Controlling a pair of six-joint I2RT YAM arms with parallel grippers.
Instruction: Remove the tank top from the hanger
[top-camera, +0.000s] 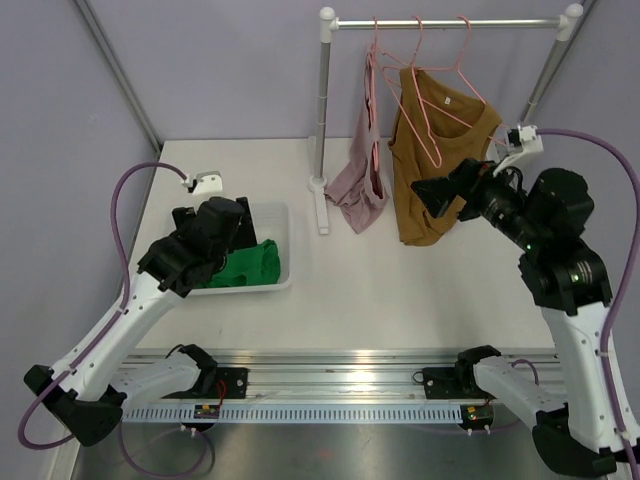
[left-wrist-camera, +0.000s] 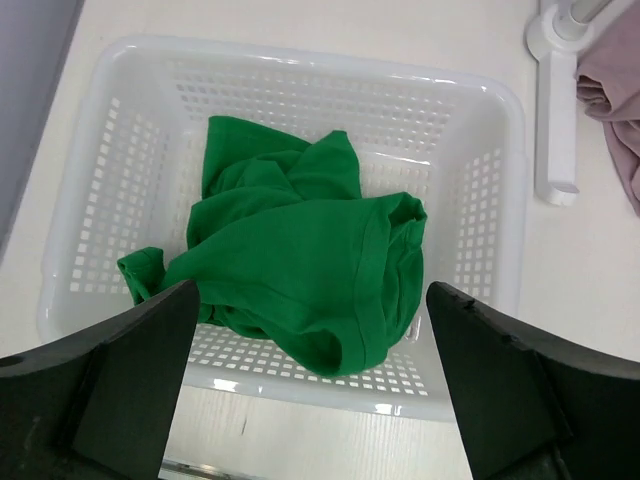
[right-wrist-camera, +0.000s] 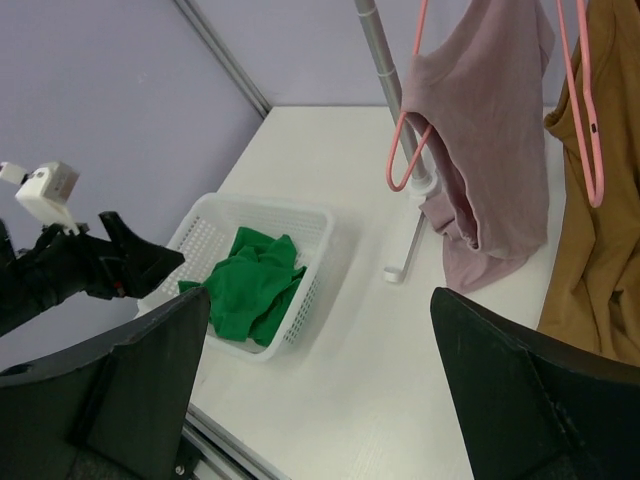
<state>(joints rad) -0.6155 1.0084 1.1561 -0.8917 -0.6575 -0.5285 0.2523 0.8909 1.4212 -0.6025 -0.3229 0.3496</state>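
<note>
Plainly, lilac walls enclose the white table (left gripper and right gripper both gape wide, empty).

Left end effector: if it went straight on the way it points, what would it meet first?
Probably the green garment in the white basket, centred between the left end effector's open fingers.

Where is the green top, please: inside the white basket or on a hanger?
Inside. The green top lies crumpled within the white basket, and the left gripper above it has open jaws, holding nothing.
</note>
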